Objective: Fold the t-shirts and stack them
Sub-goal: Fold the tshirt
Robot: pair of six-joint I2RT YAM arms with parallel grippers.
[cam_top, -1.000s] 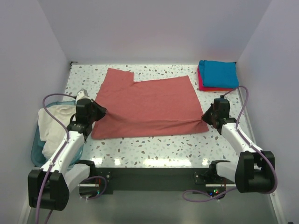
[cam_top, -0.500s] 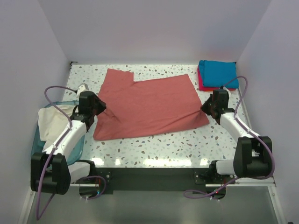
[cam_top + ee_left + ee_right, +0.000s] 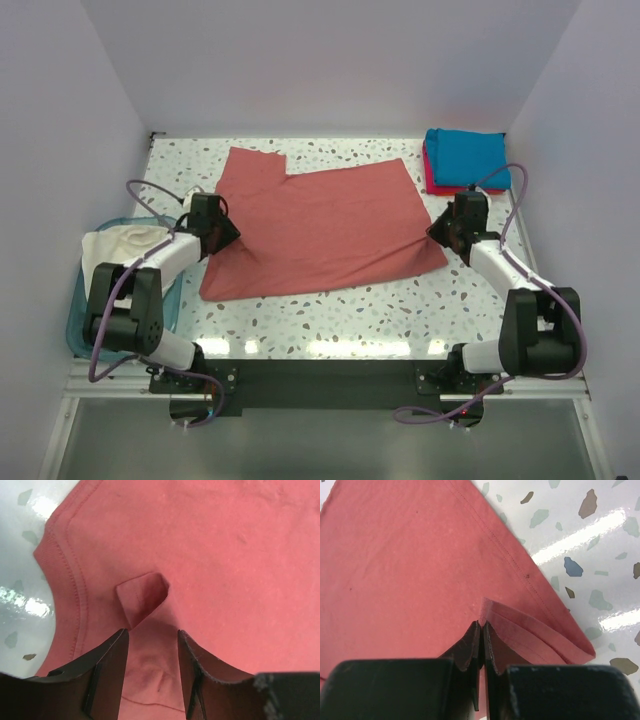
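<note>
A dusty brick-red t-shirt (image 3: 320,225) lies spread flat across the middle of the speckled bench (image 3: 350,310), one sleeve reaching toward the far edge and its lower hem running along the right side. The left hand (image 3: 222,235) sits at the shirt's left side, close to the bench's left edge. In the left wrist view its two fingers (image 3: 112,650) stand apart with red cloth lying between them, ungripped. A small raised tuck of fabric (image 3: 142,595) pokes up just ahead of the tips, beside the ribbed collar (image 3: 65,565). The right hand (image 3: 440,232) is at the shirt's right side, near the bench's right edge. In the right wrist view its fingers are pressed together, and a doubled fold of the stitched hem (image 3: 520,625) rises right at the tips, so it looks pinched there. At the far right corner, a folded teal-blue t-shirt (image 3: 468,157) rests on top of a folded bright pinkish-red t-shirt (image 3: 432,180), of which only the edges show. At the left edge, a cream-white t-shirt (image 3: 115,250) lies crumpled in a light-blue plastic bin (image 3: 75,320).
</note>
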